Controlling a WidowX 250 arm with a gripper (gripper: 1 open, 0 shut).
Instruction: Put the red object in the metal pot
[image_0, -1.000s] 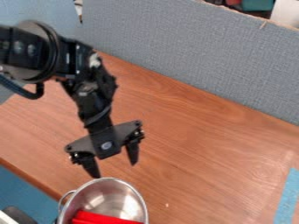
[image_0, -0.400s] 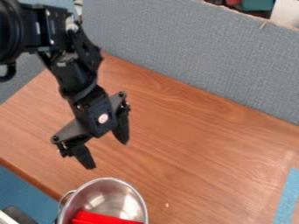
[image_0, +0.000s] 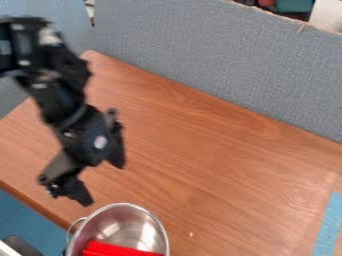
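The metal pot sits at the bottom edge of the camera view, shiny with a rolled rim. The red object lies inside it, showing as a red bar against the pot's inner wall. My gripper hangs up and to the left of the pot, above the wooden table, its black fingers spread open with nothing between them. The arm reaches down from the upper left.
The wooden table stretches right and back to a grey fabric partition. The table's front edge runs along the lower left, with blue floor beyond it.
The open gripper has swung away from above the pot, moving left. The red object stays in the pot.
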